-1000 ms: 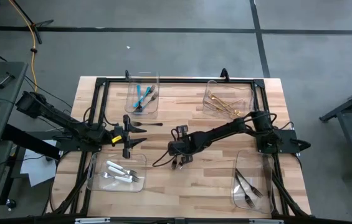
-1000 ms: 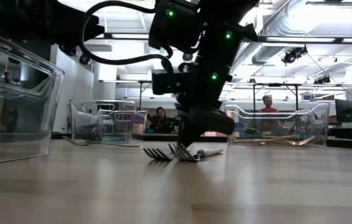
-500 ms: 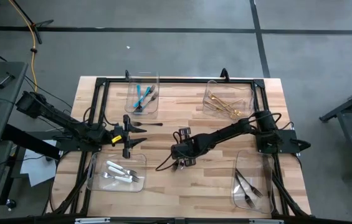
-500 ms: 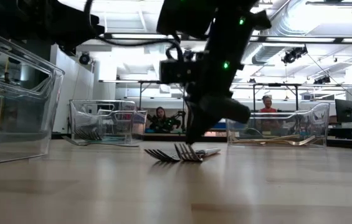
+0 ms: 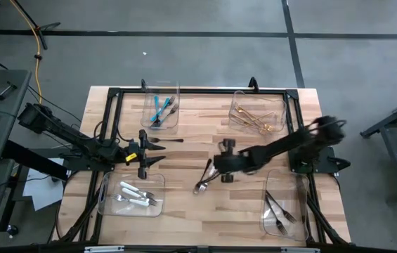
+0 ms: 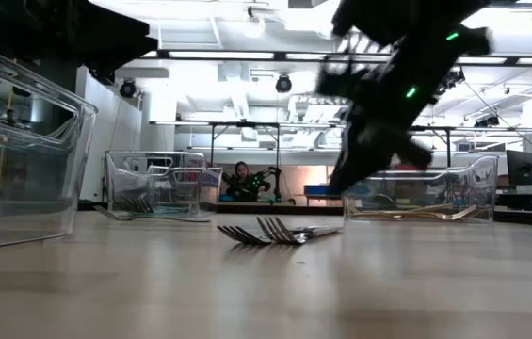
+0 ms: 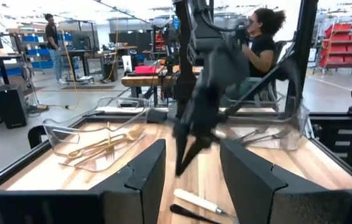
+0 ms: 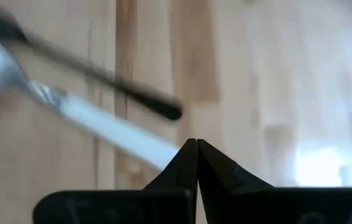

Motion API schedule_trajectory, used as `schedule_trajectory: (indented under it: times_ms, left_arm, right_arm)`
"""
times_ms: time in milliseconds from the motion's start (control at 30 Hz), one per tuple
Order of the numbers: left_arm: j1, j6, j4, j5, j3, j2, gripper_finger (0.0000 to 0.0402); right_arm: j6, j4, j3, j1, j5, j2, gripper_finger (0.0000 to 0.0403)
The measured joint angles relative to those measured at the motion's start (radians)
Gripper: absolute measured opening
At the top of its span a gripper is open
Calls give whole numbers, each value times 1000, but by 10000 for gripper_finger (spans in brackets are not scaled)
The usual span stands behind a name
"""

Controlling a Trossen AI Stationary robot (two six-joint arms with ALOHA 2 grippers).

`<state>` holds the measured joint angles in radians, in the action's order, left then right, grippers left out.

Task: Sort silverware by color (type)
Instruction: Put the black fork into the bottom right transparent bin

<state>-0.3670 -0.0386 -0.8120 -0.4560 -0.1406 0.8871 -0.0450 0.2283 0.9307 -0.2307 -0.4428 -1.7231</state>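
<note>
Right hand (image 5: 214, 171) pinched shut, empty — just beside white-handled fork (image 5: 202, 184) on surface (image 5: 184, 218); left hand (image 5: 157, 148) parted, empty.

Looked like a big open robotics lab or workshop: concrete floor (image 5: 205, 53) with taped lines, exposed ceiling ducts (image 6: 435, 38), rows of workbenches (image 7: 147, 79), red parts bins (image 7: 344, 46) on shelving, and people (image 7: 260, 43) seated behind the wooden worktop (image 5: 205, 211).

Grey concrete floor (image 5: 205, 56) crossed by dark lines surrounds the wooden desk (image 5: 205, 211); white ceiling lights (image 6: 256, 24) shine overhead. Red shelving (image 7: 344, 37) stands behind.
</note>
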Motion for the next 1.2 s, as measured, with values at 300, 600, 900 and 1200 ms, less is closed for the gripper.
schedule_trajectory:
  times_ms: [300,600,900,1200]
  left_arm:
    - [0,-34,-19,-3,0,1,146]
    - [0,-35,-24,-3,0,1,146]
    - [0,-44,-24,-4,0,1,146]
    - [0,-44,-24,-4,0,1,146]
  right_arm:
    - [47,-704,-333,-34,70,264,0]
    - [51,-838,-370,-31,112,254,0]
    - [53,-839,-350,-31,115,241,0]
    - [52,-839,-349,-31,119,241,0]
